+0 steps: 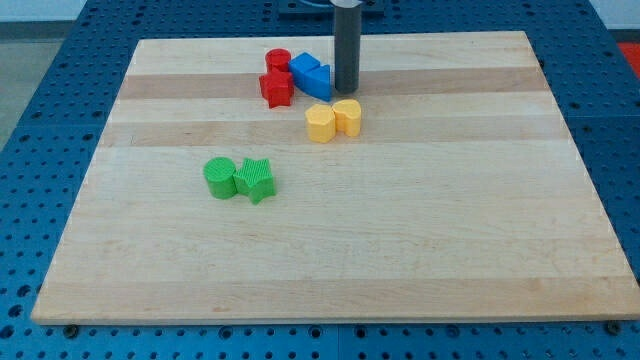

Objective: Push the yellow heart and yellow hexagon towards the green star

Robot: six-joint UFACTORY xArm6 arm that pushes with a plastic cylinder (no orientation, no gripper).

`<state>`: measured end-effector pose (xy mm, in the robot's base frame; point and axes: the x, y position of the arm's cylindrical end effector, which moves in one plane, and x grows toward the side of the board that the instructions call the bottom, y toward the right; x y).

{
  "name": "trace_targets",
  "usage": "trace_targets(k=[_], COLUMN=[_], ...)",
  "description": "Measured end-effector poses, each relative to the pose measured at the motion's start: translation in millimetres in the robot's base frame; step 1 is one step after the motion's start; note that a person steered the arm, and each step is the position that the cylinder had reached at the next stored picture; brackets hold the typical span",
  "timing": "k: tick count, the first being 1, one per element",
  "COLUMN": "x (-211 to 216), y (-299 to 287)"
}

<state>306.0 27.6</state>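
My only visible part is a straight, smooth rod, dark grey with a faint sheen. My tip (346, 91) ends flat and plain.

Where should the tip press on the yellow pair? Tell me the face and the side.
Press the upper-right face of the yellow pair, heart and hexagon, coming from the view's top right. They touch side by side, and the green star lies toward the view's lower left, so a push there likely sends both that way. My tip already sits just behind the heart.
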Motion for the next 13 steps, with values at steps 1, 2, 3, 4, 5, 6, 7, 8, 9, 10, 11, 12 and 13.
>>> trace_targets(k=[1, 2, 3, 4, 5, 6, 7, 8, 9, 10, 11, 12, 13], x=[15.5, 39.3, 45.9, 45.9, 46.6, 53.4, 55.6, 54.3, 56.8, 69.2, 78.6, 78.9, 88.2], y=[34.6, 39.4, 24.0, -12.3, -51.8, -73.2, -68.9, -43.7, -26.7, -27.5, -38.0, -51.2, -61.6])
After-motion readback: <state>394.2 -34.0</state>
